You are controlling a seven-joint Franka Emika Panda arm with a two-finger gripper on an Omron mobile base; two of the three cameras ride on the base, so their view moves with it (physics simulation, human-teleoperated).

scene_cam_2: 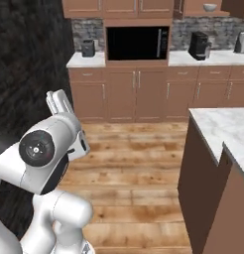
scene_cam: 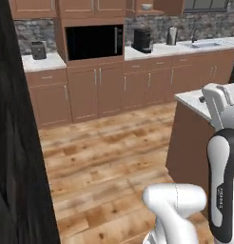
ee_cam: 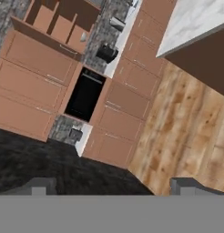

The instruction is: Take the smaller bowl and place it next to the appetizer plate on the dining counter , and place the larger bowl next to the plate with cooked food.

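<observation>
end effector (ee_cam: pixel 114 186) tips cropped, dining counter (scene_cam_2: pixel 220 126) cut off

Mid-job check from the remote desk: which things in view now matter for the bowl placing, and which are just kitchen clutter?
Job:
- dining counter, marble top, right of the arm
- gripper, open, holding nothing
- small bowl on the high open shelf; too small to tell which bowl it is

Just lying about:
- microwave
- coffee machine
- toaster
- sink
</observation>
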